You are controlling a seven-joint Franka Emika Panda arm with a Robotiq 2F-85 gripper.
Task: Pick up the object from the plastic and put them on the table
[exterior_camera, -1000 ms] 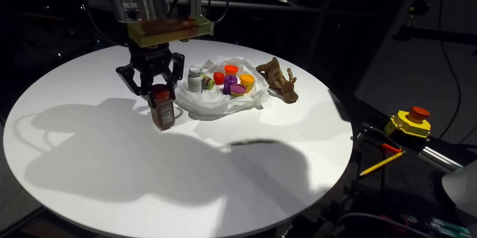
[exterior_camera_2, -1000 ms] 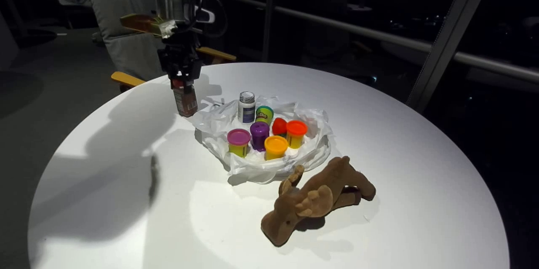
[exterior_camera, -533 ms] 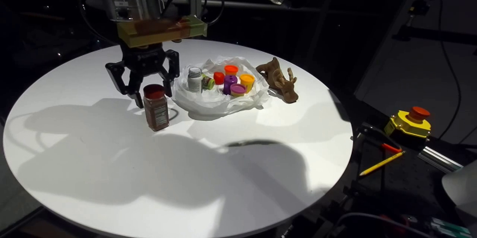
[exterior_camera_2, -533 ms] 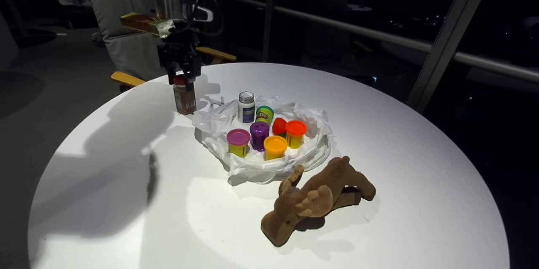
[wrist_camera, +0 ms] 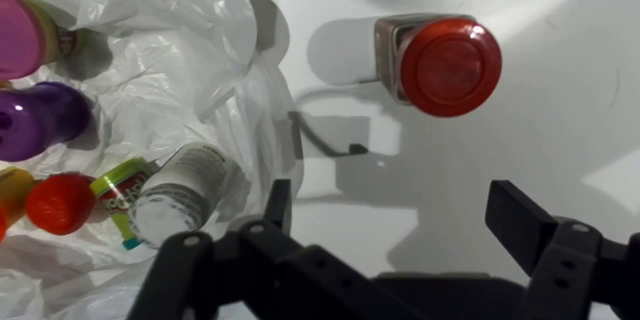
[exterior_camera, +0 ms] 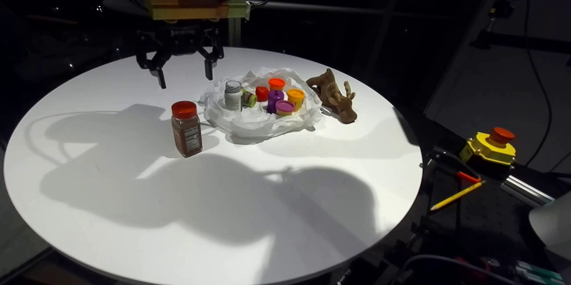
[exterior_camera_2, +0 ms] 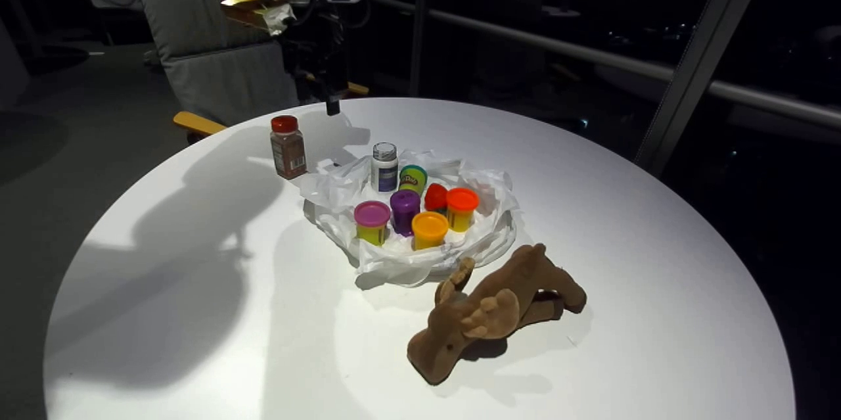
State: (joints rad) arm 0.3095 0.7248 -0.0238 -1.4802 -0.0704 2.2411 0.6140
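My gripper (exterior_camera: 185, 80) stands open above the white table (exterior_camera: 134, 254), nothing between its fingers; the wrist view shows the wide gap of the gripper (wrist_camera: 392, 197). The red-capped brown jar (exterior_camera: 187, 131) is upright on the table, clear of the fingertips. Beside it lies the translucent plastic (exterior_camera_2: 394, 269). On the plastic are the grey-white can (exterior_camera_2: 384, 173), a green-yellow tub (exterior_camera_2: 412, 178), a purple shaker (exterior_camera_2: 405, 213), a red piece (exterior_camera_2: 436, 199), and tubs with purple (exterior_camera_2: 372, 214), orange (exterior_camera_2: 430, 228) and red-orange (exterior_camera_2: 462, 199) lids.
A brown plush moose (exterior_camera_2: 493, 308) lies on the table near the plastic. A grey chair (exterior_camera_2: 210, 58) stands behind the table's edge. In an exterior view, a yellow box with a red button (exterior_camera: 490, 146) and a pencil (exterior_camera: 457, 196) sit on a dark surface beside the table.
The fingers have spread and let go of the brown jar, which now stands upright on the table. The gripper has risen and moved back from it.
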